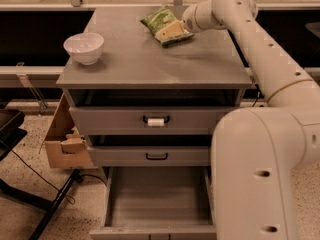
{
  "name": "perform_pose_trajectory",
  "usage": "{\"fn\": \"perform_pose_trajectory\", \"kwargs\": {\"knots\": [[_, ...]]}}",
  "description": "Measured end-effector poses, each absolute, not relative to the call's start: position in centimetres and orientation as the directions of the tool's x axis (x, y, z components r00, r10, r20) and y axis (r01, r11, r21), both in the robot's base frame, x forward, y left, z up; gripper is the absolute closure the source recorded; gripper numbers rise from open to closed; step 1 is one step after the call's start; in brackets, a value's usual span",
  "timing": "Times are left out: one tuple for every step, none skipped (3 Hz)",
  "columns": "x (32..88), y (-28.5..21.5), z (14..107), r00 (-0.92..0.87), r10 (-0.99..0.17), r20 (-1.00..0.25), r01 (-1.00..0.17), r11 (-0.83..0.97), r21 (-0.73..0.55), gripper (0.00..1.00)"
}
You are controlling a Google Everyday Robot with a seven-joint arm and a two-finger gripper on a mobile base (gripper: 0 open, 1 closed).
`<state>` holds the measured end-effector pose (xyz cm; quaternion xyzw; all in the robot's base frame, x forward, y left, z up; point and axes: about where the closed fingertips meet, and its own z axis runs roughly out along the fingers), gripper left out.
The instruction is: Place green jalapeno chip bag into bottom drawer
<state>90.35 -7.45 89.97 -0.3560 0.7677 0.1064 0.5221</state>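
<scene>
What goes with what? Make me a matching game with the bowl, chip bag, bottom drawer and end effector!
1. white round bowl
2. crinkly green jalapeno chip bag
3. grey metal bottom drawer
4. tan end effector

A. pulled open, lowest
B. at the chip bag
C. left on the grey cabinet top
D. back of the top

Pairs: 1-C, 2-D, 3-A, 4-B

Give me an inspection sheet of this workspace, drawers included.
Surface: grey cabinet top, holding the bag and a bowl.
Job's things: green jalapeno chip bag lies at the back of the top; bottom drawer is pulled open, grey interior showing.
Clutter: white bowl front left on the top; cardboard box against the cabinet's left side.
Grippers: gripper on the bag's right part.
Cables: black cable on the floor, left.
Surroundings: speckled floor; top drawer and middle drawer shut.
</scene>
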Motion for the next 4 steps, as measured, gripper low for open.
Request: {"fn": "perform_pose_trajectory", "kwargs": {"knots": [[92.7,-5.6,88.5,-0.197,-0.419,-0.887,-0.658,0.726,-0.197,0.13],[94.0,-4.5,87.5,-0.198,-0.407,-0.892,-0.655,0.732,-0.189,0.36],[94.8,-3.7,87.6,-0.185,-0.398,-0.899,-0.654,0.732,-0.189,0.60],[94.8,-3.6,87.7,-0.184,-0.397,-0.899,-0.654,0.733,-0.190,0.91]]}}
